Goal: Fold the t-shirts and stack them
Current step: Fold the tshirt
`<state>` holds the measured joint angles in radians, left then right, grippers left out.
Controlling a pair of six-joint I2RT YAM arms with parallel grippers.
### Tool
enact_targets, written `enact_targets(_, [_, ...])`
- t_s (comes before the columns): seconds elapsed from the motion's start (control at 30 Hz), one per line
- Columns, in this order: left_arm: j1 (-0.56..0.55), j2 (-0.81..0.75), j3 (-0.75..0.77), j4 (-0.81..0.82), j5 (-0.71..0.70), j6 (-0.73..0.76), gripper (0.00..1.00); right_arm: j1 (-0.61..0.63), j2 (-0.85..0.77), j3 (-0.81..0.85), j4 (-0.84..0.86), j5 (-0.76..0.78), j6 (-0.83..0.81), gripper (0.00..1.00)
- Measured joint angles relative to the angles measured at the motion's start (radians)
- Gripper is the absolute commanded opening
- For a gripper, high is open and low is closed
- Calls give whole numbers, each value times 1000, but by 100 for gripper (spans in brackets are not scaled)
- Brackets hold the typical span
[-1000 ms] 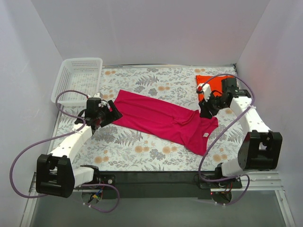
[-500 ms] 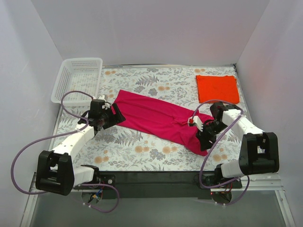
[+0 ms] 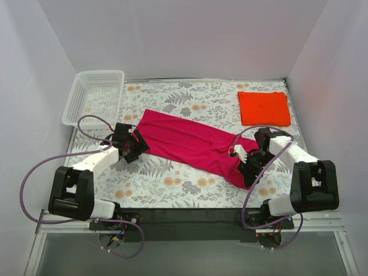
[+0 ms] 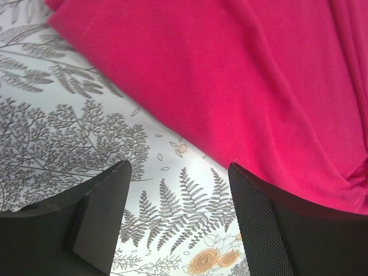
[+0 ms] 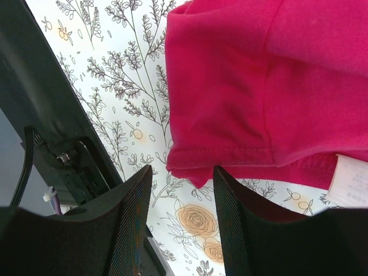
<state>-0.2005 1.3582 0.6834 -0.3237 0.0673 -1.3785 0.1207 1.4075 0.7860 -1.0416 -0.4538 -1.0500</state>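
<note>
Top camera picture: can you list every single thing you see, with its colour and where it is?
pink t-shirt: one, magenta-pink, lying long across the table's middle.
orange t-shirt: one, orange-red, folded, far right corner.
basket: one, white, far left corner.
table: one, white flower-print cover, under everything.
cables: two, purple, looping off the arms.
left gripper: one, black, open, at the pink t-shirt's left end.
right gripper: one, black, open, around the pink t-shirt's near right corner.

Bright even light, soft shadows
</note>
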Motion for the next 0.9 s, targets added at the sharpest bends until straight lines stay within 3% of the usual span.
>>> enact_targets(0.27, [3, 34, 35, -45, -141, -161, 55, 0, 2, -4, 14, -1, 14, 44])
enact_targets(0.47, [7, 148, 119, -51, -199, -261, 48, -10, 7, -5, 21, -1, 27, 43])
enact_targets(0.77, [18, 187, 129, -70, -225, -318, 32, -16, 43, -13, 23, -2, 34, 42])
enact_targets(0.9, [27, 189, 129, -63, -225, -325, 24, -16, 69, -13, 24, -13, 34, 36])
